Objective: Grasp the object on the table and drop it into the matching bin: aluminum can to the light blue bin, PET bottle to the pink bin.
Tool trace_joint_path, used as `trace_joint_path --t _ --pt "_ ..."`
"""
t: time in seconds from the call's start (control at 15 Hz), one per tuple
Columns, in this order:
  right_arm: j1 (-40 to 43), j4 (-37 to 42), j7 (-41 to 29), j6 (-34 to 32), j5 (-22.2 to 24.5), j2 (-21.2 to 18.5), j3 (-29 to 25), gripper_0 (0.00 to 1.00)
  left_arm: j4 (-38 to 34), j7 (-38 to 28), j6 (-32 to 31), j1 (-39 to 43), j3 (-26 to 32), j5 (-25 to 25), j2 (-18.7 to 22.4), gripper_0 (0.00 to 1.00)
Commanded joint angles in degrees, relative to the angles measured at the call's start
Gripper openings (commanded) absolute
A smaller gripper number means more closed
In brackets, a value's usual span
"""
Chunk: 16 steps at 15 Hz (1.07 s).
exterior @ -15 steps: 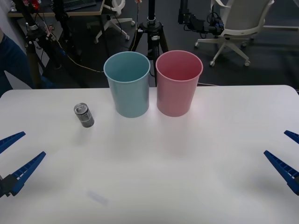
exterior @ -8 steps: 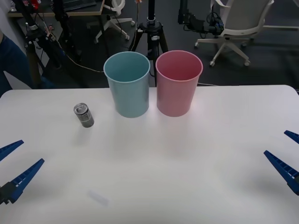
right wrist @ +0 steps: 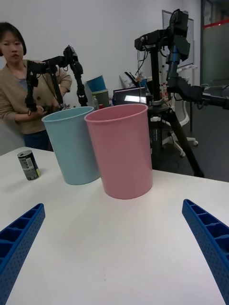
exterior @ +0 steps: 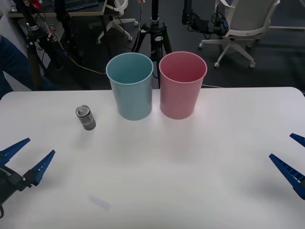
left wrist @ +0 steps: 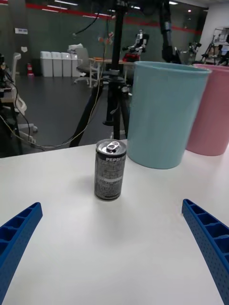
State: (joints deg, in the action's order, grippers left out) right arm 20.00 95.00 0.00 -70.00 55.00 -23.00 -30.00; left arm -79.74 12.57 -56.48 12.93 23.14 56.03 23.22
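Observation:
A small dark grey aluminum can (exterior: 86, 118) with a silver top stands upright on the white table (exterior: 190, 157), left of the light blue bin (exterior: 129, 86). The pink bin (exterior: 182, 84) stands right beside the blue one. My left gripper (exterior: 27, 157) hovers open near the table's front left, some way in front of the can. In the left wrist view the can (left wrist: 110, 169) stands centred ahead of the open fingers (left wrist: 210, 243), with the light blue bin (left wrist: 165, 114) behind it. My right gripper (exterior: 296, 162) waits open at the table's right edge, facing both bins (right wrist: 121, 150).
Tripods, cables and office chairs stand on the dark floor beyond the table's far edge. A faint smudge (exterior: 100, 202) marks the table near the front left. Bare tabletop stretches between the can and my left gripper.
My left gripper has moved right and forward, toward the can, and its wrist has come into view. The can, bins and right gripper have not moved.

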Motion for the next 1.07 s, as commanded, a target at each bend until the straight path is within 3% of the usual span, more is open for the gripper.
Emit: trace_joint_path --t 0.07,0.33,0.53,0.87,1.07 --pt "0.0 0.0 0.0 0.0 0.0 0.0 0.0 1.0 6.35 4.83 0.41 -5.37 -0.64 2.07 -0.01 1.0" --pt "0.0 0.0 0.0 0.0 0.0 0.0 0.0 1.0 13.38 5.35 1.72 -11.17 -3.54 3.38 -0.01 1.0" --pt "0.0 0.0 0.0 0.0 0.0 0.0 0.0 1.0 17.33 6.15 6.65 -16.44 -7.15 3.38 -0.8 1.0" --pt "0.0 0.0 0.0 0.0 0.0 0.0 0.0 1.0 18.04 5.71 16.93 -19.96 -11.1 3.3 -2.74 1.0" --pt "0.0 0.0 0.0 0.0 0.0 0.0 0.0 1.0 18.04 5.62 22.38 -21.36 -14.79 0.48 -3.18 1.0"
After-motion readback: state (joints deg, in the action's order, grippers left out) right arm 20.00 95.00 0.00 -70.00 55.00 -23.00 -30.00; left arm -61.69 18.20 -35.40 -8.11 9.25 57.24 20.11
